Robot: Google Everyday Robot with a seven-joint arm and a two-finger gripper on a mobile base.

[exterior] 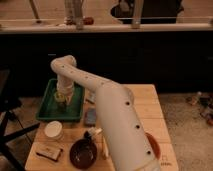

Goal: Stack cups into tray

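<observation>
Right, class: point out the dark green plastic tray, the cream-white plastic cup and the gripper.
dark green plastic tray (pixel 47 108): camera view, bare left part.
cream-white plastic cup (pixel 53 130): camera view, top.
gripper (pixel 61 97): camera view, its tip, over tray.

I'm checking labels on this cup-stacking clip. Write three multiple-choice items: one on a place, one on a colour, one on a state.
1. Where is the gripper? A over the tray; B over the maroon bowl; C over the orange bowl.
2. What colour is the tray? A orange; B dark green; C white.
3. How is the cream-white cup? A stacked in another cup; B lying inside the maroon bowl; C standing alone on the table.
Answers: 1 A, the arm ends above the tray; 2 B, its rim is dark green; 3 C, it stands alone before the tray.
</observation>
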